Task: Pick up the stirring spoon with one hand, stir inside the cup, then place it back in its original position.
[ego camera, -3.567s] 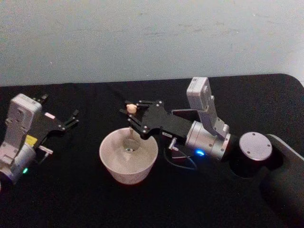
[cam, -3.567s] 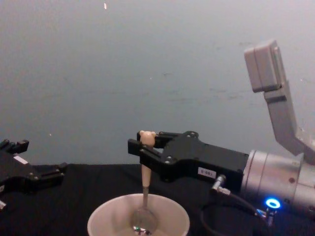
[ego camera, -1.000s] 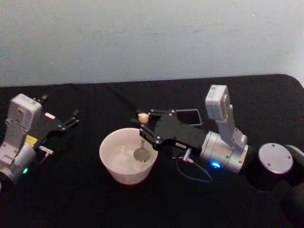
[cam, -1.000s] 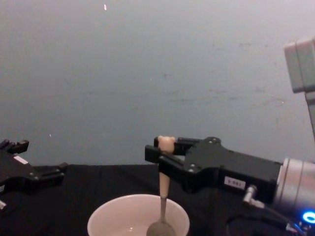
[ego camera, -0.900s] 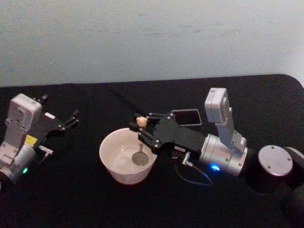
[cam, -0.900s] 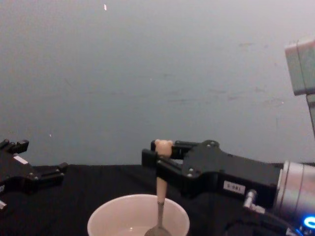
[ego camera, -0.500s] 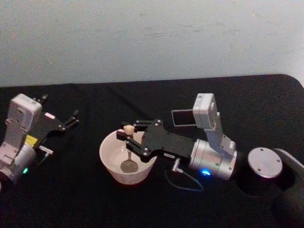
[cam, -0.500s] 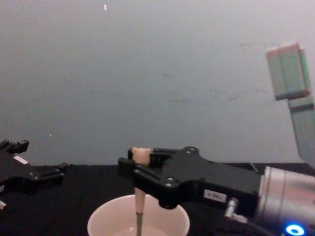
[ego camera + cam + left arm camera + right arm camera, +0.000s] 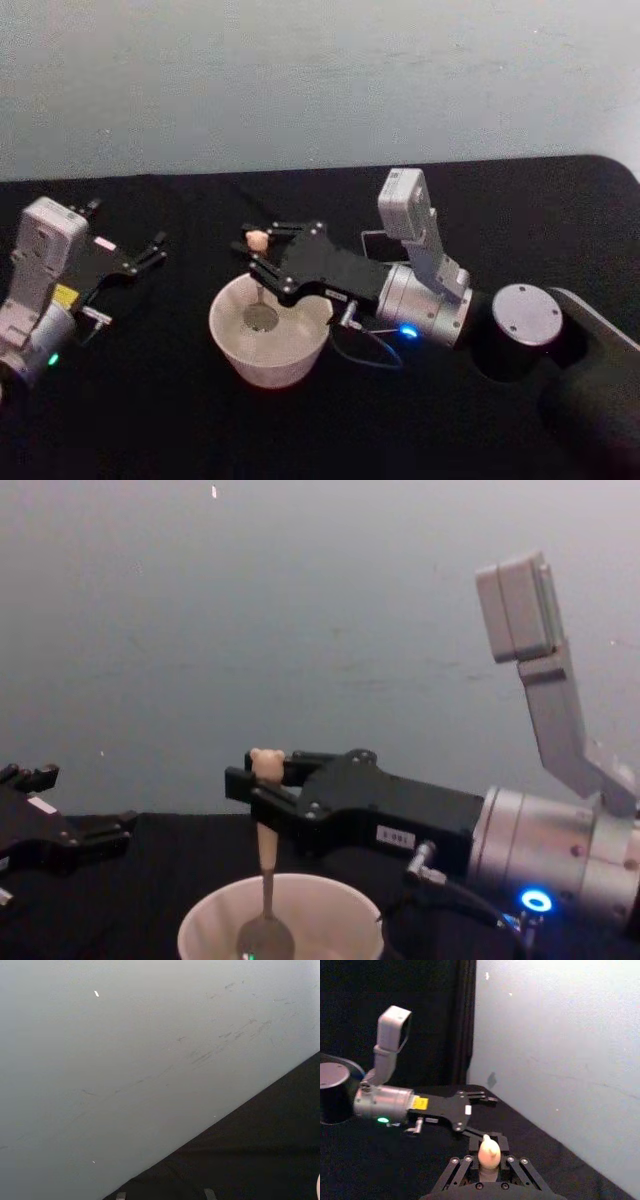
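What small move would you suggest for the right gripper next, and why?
Probably a small circular sweep: the right gripper is shut on the stirring spoon by its cream handle, upright, with the metal bowl low inside the cup, so it is poised to stir. The left gripper sits open, away at the left.

Chest view: the bottom edge cuts off the cup, and the left edge cuts off the left gripper. In the head view the right arm hides most of the holder, at the cup's two o'clock. The right gripper covers part of the handle of the stirring spoon.
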